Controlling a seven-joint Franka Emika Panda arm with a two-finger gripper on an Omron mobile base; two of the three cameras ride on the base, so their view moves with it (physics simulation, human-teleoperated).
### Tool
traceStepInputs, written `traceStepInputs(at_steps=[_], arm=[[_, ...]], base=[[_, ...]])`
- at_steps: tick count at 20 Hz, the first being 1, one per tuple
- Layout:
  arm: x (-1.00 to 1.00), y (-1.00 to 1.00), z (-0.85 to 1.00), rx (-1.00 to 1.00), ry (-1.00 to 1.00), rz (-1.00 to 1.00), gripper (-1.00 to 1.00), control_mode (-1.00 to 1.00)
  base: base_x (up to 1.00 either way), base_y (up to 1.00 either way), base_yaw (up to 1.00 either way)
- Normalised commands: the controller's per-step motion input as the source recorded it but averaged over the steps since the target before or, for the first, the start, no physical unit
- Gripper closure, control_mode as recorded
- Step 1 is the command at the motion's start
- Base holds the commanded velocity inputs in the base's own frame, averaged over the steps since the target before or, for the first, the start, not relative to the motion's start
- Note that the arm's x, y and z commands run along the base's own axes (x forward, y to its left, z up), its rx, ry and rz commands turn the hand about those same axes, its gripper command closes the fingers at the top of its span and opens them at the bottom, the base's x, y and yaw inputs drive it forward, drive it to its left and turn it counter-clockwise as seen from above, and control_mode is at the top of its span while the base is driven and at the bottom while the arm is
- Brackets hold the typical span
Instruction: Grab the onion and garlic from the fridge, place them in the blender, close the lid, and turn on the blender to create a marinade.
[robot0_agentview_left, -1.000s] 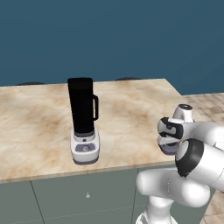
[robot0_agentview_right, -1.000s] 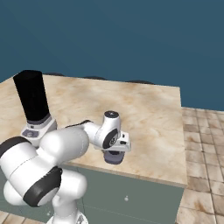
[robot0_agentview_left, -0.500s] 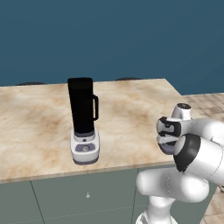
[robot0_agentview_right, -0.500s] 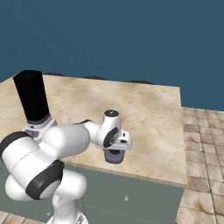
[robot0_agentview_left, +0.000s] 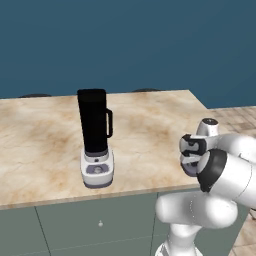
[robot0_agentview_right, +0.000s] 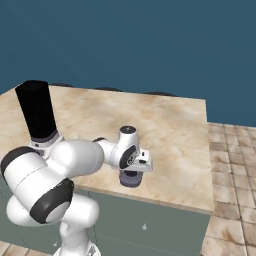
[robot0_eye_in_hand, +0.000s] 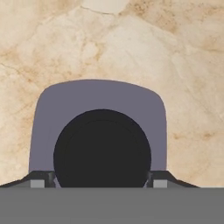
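Lid (robot0_eye_in_hand: 99, 109), round grey-lilac, dark-centred, lies on marbled counter (robot0_eye_in_hand: 175, 52).

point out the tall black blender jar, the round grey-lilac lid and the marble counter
tall black blender jar (robot0_agentview_left: 93, 120), left base view, jar wall
round grey-lilac lid (robot0_eye_in_hand: 52, 105), hand view, lilac rim
marble counter (robot0_agentview_right: 165, 125), right base view, bare top

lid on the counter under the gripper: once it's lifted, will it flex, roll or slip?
The lid looks like a squat, solid grey-lilac disc with a raised dark centre, so it probably stays stiff. It lies flat on the counter, so rolling seems unlikely unless tipped on edge. The gripper straddles its rounded dark centre; a smooth curved surface could slip if squeezed off-centre.
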Motion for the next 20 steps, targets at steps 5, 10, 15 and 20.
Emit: traceStepInputs(at_steps=[5,10,15,20], arm=[[0.00,0.08,-0.25,-0.06,-0.06,0.00,-1.00,-1.00],[-0.02,0.04,-0.05,-0.05,-0.12,0.00,-1.00,-1.00],[0.03,0.06,-0.47,-0.03,0.02,0.00,-1.00,-1.00],[0.06,0.08,-0.45,0.00,0.09,0.00,-1.00,-1.00]], base=[[0.00,0.00,0.00],[0.00,0.00,0.00],[0.00,0.00,0.00],[0.00,0.00,0.00]])
